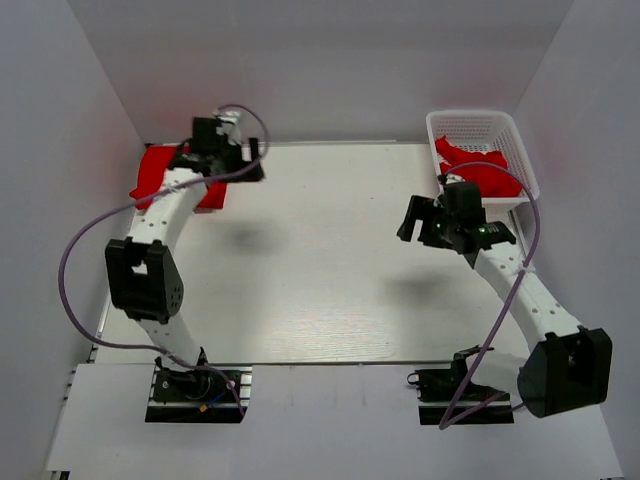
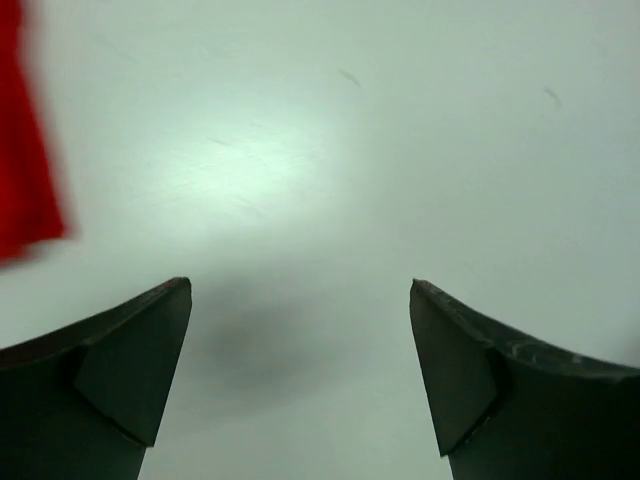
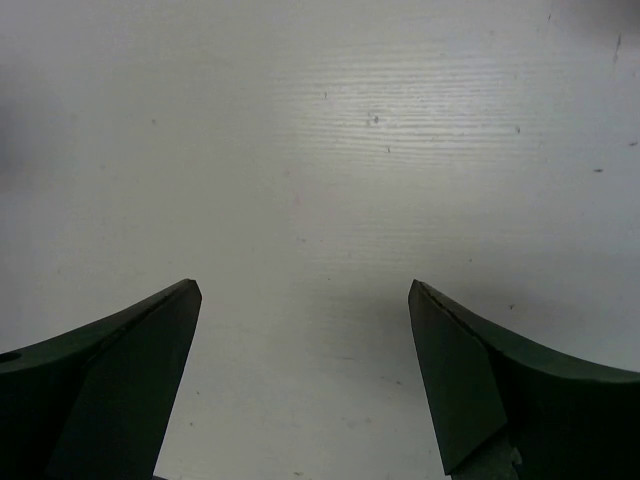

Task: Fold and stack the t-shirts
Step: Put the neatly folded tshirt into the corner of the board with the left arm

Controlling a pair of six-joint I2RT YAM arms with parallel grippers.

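Note:
A folded red t-shirt lies at the table's far left corner, partly covered by my left arm. In the left wrist view its edge shows at the far left. My left gripper hangs just right of that shirt, open, with only bare table between its fingers. More red t-shirts lie crumpled in the white basket at the far right. My right gripper stands open left of the basket, above bare table, holding nothing.
White walls close in the table on the left, back and right. A purple cable loops out from my left arm, another runs along my right arm. Both arm bases sit at the near edge.

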